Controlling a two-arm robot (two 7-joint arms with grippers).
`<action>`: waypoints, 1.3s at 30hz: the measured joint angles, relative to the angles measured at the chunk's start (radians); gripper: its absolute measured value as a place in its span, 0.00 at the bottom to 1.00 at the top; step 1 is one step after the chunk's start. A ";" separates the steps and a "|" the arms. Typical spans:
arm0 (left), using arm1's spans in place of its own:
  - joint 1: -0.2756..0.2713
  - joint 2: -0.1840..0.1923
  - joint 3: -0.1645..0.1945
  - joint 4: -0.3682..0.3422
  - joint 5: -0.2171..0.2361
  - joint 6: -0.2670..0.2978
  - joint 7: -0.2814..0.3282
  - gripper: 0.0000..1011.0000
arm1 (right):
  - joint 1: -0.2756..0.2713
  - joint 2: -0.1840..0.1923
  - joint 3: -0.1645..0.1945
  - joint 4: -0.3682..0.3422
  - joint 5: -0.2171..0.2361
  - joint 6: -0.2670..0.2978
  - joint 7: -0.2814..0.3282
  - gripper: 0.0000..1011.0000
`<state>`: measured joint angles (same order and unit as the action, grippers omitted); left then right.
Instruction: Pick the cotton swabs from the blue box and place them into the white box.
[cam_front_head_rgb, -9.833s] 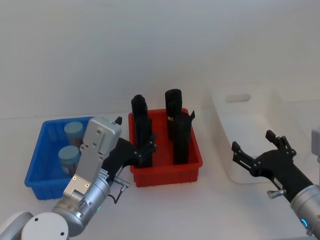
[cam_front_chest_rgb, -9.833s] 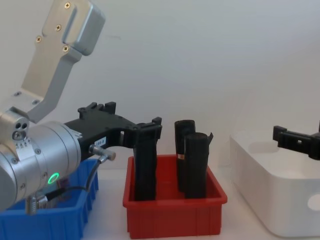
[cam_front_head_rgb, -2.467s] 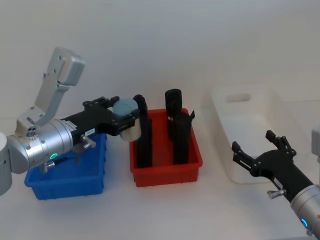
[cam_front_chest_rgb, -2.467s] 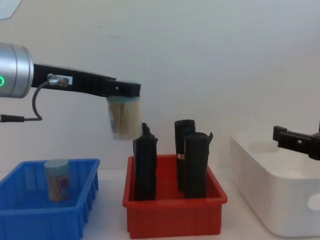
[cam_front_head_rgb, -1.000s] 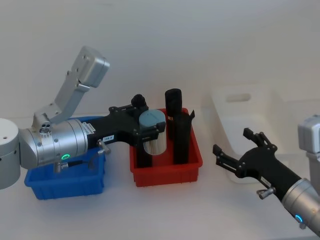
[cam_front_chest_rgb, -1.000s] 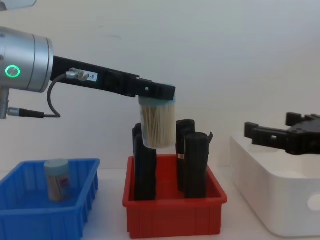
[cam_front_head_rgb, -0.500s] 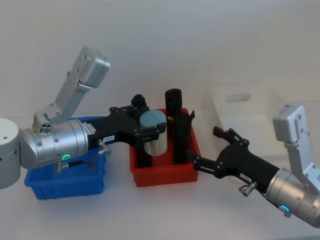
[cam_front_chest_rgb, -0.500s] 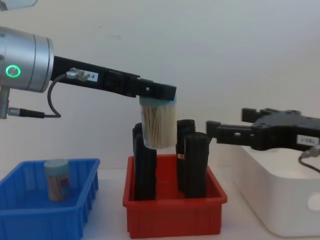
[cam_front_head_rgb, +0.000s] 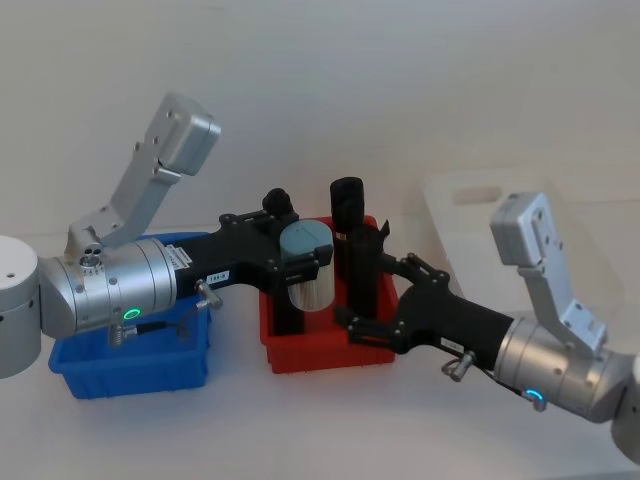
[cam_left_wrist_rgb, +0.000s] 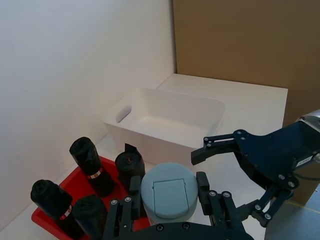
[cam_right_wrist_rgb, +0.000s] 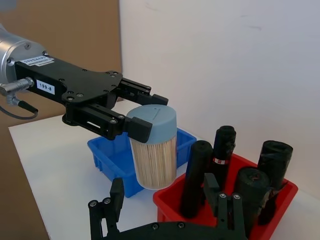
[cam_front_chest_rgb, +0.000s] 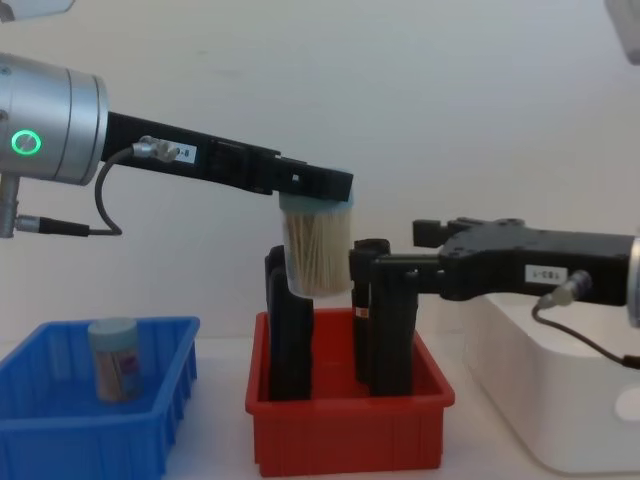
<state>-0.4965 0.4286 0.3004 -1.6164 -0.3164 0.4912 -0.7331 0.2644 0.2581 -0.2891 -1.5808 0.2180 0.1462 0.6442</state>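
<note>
– While your left gripper (cam_front_chest_rgb: 316, 188) has held its place over the red bin (cam_front_chest_rgb: 345, 440), your right gripper (cam_front_head_rgb: 370, 293) is the one that moved. A second ago it hung by the white box (cam_front_chest_rgb: 560, 420). Now it reaches across to the black rolls (cam_front_head_rgb: 347, 195), just beside the tub of cotton swabs (cam_front_chest_rgb: 316, 255).
– Has the tub gone anywhere?
– No. It hangs upright in the air with the left fingers closed on its pale lid. It sits above the left half of the red bin, apart from everything below. The second tub (cam_front_chest_rgb: 113, 358) stands in the blue box (cam_front_chest_rgb: 60, 445), untouched.
– And the right fingers?
– Spread wide and aimed at the tub (the right wrist view shows it framed between them, a little farther off). They are not touching it.
– So what do you make of it?
– I read it as a handover. Your left arm seems to have carried the tub as far toward the white box as it can, and the right has come to take it the rest of the way. The left wrist view shows the inside of the white box bare, so no tub is delivered yet. Watch the rolls: your right fingers sit close by them, and a knock could tip one.
</note>
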 joint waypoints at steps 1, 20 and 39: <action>0.000 0.000 0.000 0.000 0.000 0.000 0.000 0.66 | 0.000 0.000 0.000 0.000 0.000 0.000 0.000 0.99; 0.000 0.000 0.000 0.000 0.000 0.000 0.000 0.66 | 0.128 -0.063 -0.033 0.174 -0.050 -0.033 0.081 0.99; 0.000 0.000 0.000 0.000 0.000 0.000 0.000 0.66 | 0.208 -0.109 -0.056 0.287 -0.038 -0.069 0.123 0.82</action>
<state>-0.4965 0.4286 0.3004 -1.6164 -0.3163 0.4910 -0.7331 0.4720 0.1489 -0.3455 -1.2935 0.1801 0.0773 0.7676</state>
